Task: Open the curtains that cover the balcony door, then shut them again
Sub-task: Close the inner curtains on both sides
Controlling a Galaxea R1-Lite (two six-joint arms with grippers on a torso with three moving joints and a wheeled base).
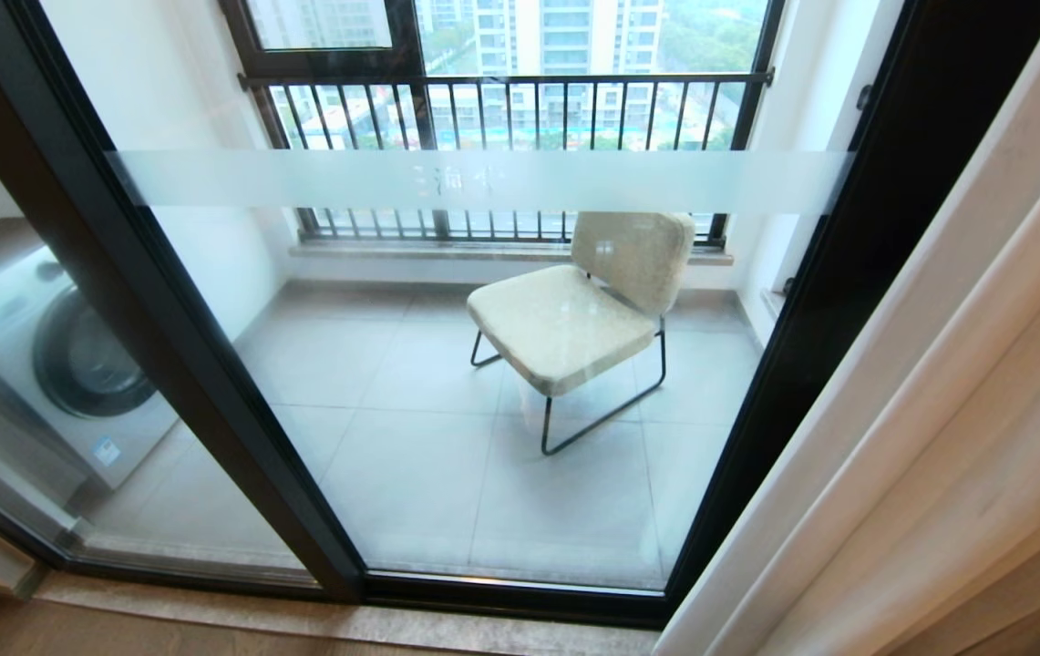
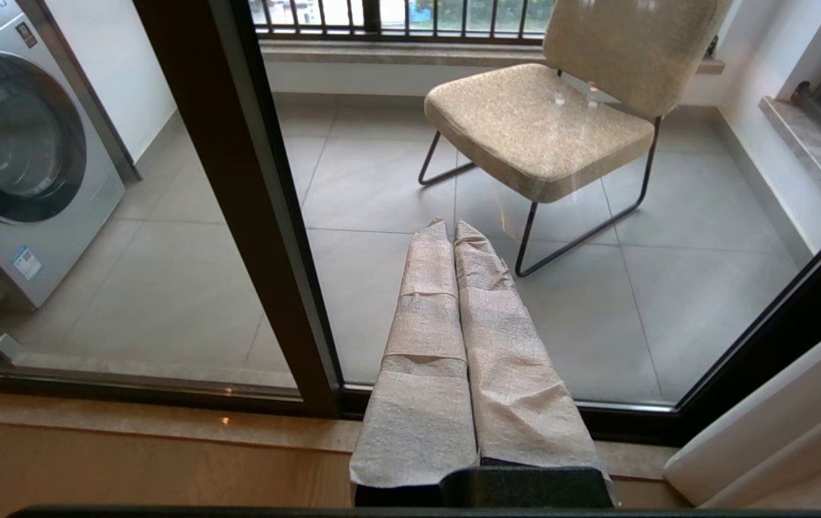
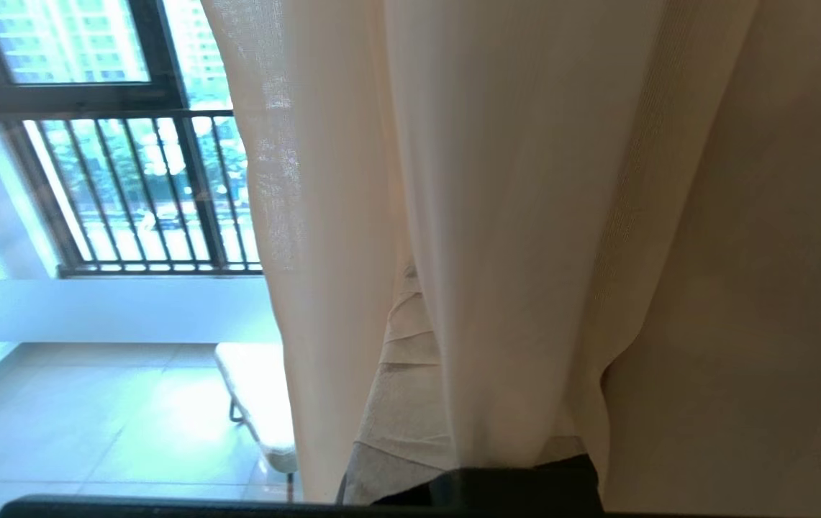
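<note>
- The curtains [image 1: 939, 410], long creamy-beige cloth drapes with a thin white see-through layer, hang bunched at about 4 o'clock in the head view. They sit at the right side of the door and leave the glass bare.
- The balcony door [image 1: 483, 364] is made of tall glass panels in dark metal frames, with a frosted white band across it. It fills the middle of the head view, so the opening part looks done and the closing part is my guess for what comes next.
- The right gripper [image 3: 453, 403], its fingers wrapped in pale cloth, is tucked in among the curtain folds. The thin white fabric falls right over it and seems caught between its fingers, which are pinched tight, likely so it can pull the cloth along.
- The left gripper [image 2: 457, 302], also wrapped in pale cloth, points at the glass with its fingers pressed together and holds nothing. It seems parked.
- Behind the glass stands a beige padded chair with thin black legs [image 1: 574, 310], near 12 o'clock.
- A silver washing machine with a round door [image 1: 55, 374] stands at 9 o'clock. I cannot tell what is inside it.
</note>
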